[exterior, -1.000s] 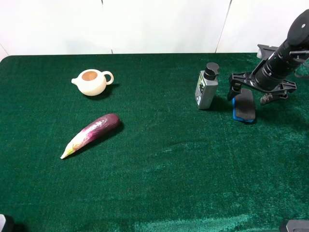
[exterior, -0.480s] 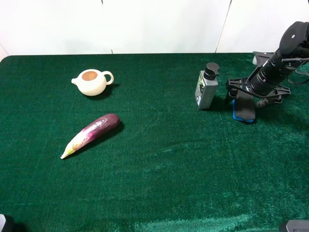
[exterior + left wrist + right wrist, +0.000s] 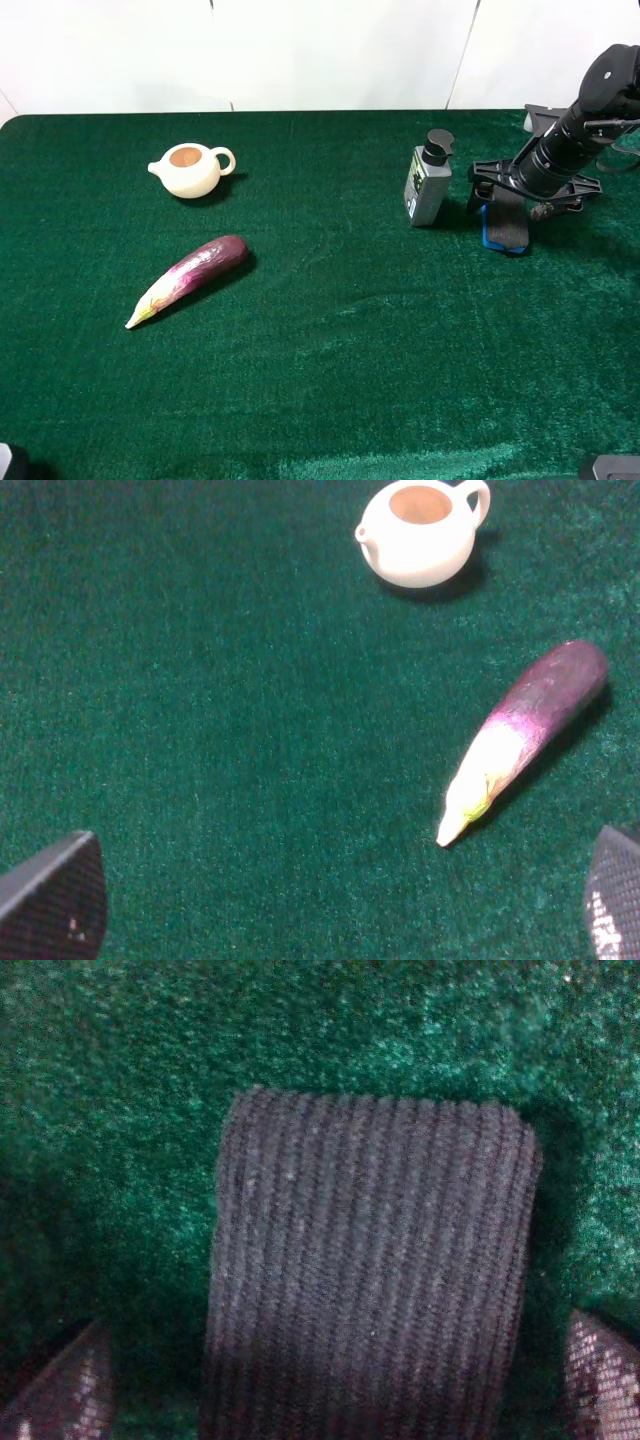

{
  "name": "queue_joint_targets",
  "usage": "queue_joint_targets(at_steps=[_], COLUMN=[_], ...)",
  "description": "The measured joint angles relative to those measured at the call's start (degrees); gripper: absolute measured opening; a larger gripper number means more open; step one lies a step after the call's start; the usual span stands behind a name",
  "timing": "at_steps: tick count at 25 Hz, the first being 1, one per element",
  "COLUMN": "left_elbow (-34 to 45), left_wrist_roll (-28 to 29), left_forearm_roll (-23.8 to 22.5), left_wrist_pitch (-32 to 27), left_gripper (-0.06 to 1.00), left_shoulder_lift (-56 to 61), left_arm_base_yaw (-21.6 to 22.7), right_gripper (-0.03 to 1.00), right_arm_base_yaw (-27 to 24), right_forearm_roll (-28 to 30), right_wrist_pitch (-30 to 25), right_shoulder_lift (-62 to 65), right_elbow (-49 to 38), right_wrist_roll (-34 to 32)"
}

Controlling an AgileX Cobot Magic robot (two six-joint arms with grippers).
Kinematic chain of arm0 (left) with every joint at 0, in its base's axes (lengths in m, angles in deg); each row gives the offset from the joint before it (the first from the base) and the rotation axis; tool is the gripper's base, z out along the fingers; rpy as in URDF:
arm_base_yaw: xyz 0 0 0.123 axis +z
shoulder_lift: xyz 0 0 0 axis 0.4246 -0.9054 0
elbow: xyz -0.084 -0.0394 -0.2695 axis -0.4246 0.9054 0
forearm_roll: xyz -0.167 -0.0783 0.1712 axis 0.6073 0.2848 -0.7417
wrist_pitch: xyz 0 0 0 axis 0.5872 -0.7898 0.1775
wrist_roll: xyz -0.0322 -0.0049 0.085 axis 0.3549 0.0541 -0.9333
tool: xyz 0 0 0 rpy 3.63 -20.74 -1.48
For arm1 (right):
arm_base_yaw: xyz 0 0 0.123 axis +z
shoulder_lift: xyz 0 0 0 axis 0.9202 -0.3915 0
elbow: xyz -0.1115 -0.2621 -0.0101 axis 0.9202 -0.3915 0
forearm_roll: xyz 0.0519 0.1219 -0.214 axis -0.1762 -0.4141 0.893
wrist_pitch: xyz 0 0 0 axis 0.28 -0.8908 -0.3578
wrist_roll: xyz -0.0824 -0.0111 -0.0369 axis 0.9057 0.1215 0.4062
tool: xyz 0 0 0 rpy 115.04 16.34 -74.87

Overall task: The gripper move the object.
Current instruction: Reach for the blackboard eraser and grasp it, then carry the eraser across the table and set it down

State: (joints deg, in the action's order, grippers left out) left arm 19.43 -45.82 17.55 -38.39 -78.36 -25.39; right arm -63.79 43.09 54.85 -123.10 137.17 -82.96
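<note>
The object (image 3: 507, 230), a dark felt eraser with a blue back, lies on the green cloth at the right, beside a grey pump bottle. My right gripper (image 3: 517, 197) is lowered over its far end, open, with one finger on each side. In the right wrist view the ribbed felt face of the object (image 3: 370, 1250) fills the space between the fingertips (image 3: 598, 1380), with a strip of cloth showing on either side. My left gripper (image 3: 330, 905) is open over bare cloth, holding nothing.
The grey pump bottle (image 3: 428, 180) stands just left of the eraser, close to the right gripper's finger. A purple eggplant (image 3: 190, 277) lies left of centre, also seen as the eggplant (image 3: 528, 735). A cream teapot (image 3: 190, 168) sits at the back left.
The right gripper has dropped lower and shifted slightly left, so its fingers now straddle the eraser. The eraser, bottle, eggplant and teapot have not moved.
</note>
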Motion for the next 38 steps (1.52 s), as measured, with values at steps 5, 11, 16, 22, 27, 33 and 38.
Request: queue_joint_targets(at_steps=[5, 11, 16, 22, 27, 33, 38], left_elbow=[0.0, 0.0, 0.0, 0.0, 0.0, 0.0, 0.0], left_wrist_roll=[0.0, 0.0, 0.0, 0.0, 0.0, 0.0, 0.0], left_forearm_roll=[0.0, 0.0, 0.0, 0.0, 0.0, 0.0, 0.0], left_wrist_pitch=[0.0, 0.0, 0.0, 0.0, 0.0, 0.0, 0.0], left_gripper=[0.97, 0.97, 0.97, 0.97, 0.97, 0.97, 0.97], left_shoulder_lift=[0.0, 0.0, 0.0, 0.0, 0.0, 0.0, 0.0], left_arm_base_yaw=[0.0, 0.0, 0.0, 0.0, 0.0, 0.0, 0.0], right_gripper=[0.66, 0.63, 0.42, 0.42, 0.42, 0.42, 0.42], right_arm_base_yaw=[0.0, 0.0, 0.0, 0.0, 0.0, 0.0, 0.0], right_forearm_roll=[0.2, 0.9, 2.1, 2.0, 2.0, 1.8, 2.3], right_wrist_pitch=[0.5, 0.3, 0.5, 0.4, 0.3, -3.0, -8.2], right_shoulder_lift=[-0.6, -2.1, -2.3, -2.3, -2.3, -2.3, -0.5], right_elbow=[0.0, 0.6, 0.6, 0.7, 0.7, 2.2, 3.8], right_wrist_roll=[-0.1, -0.2, -0.2, -0.2, -0.4, -0.9, -1.9])
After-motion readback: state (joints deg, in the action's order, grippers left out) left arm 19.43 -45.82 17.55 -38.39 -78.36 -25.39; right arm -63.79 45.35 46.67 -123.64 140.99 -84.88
